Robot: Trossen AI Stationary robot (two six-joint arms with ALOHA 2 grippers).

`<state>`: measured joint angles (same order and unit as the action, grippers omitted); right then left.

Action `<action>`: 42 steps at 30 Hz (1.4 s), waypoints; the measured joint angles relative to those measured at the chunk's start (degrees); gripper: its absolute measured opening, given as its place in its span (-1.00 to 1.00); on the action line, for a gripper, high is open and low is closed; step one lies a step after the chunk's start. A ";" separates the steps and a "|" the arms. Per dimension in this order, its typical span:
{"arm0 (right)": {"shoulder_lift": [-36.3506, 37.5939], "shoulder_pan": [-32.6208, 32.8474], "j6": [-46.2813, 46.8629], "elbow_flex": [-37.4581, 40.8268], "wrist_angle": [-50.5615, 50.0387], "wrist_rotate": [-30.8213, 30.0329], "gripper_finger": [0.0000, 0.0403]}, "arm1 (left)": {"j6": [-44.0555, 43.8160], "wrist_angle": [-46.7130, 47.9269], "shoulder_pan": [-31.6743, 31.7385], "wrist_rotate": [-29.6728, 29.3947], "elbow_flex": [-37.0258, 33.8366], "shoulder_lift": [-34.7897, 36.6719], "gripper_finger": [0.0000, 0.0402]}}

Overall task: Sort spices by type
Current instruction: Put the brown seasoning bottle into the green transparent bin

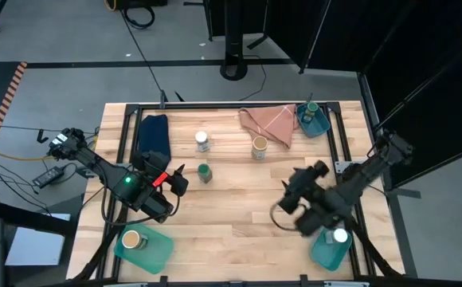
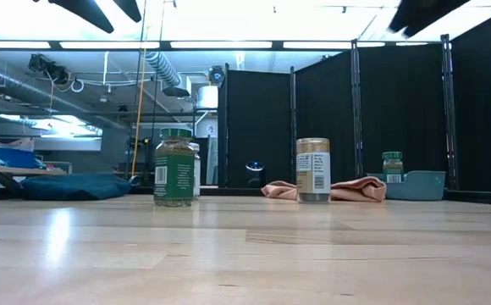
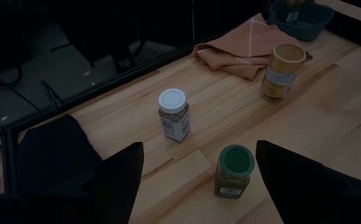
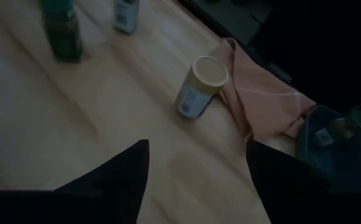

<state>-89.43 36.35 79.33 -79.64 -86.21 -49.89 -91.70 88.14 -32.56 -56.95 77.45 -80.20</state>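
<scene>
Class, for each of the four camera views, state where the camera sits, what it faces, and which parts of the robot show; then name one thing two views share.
High view: above the table, looking straight down; both arms, left gripper and right gripper.
Low view: at tabletop height, looking level across; only dark arm parts at the top edge.
Left wrist view: on the left arm, facing the white-lidded jar; its own two fingers show.
Right wrist view: on the right arm, facing the tan-lidded jar; its own fingers show.
Shared: both wrist views show the green-lidded jar and the peach cloth.
</scene>
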 joint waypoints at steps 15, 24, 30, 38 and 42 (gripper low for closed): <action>-0.02 -25.43 -36.94 0.00 36.53 1.34 0.45 | 6.59 -0.58 0.79 6.30 -0.01 3.30 0.56; -0.02 -37.61 -37.53 0.00 36.94 9.49 0.47 | 10.53 -1.41 0.90 7.19 -0.02 7.86 0.56; -0.27 -43.30 -38.60 0.00 36.98 15.54 0.47 | 12.34 -1.42 1.09 7.37 0.00 8.02 0.56; -1.63 -47.43 -40.29 2.44 40.89 19.93 0.47 | 13.11 -1.51 1.09 8.71 -0.02 8.10 0.56; -2.37 -48.70 -40.46 3.30 42.77 23.92 0.47 | 13.27 -2.73 1.11 10.58 0.00 8.73 0.56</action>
<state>-91.80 -12.35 38.86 -76.34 -43.44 -25.97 -78.43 85.41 -31.44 -46.38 77.45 -71.48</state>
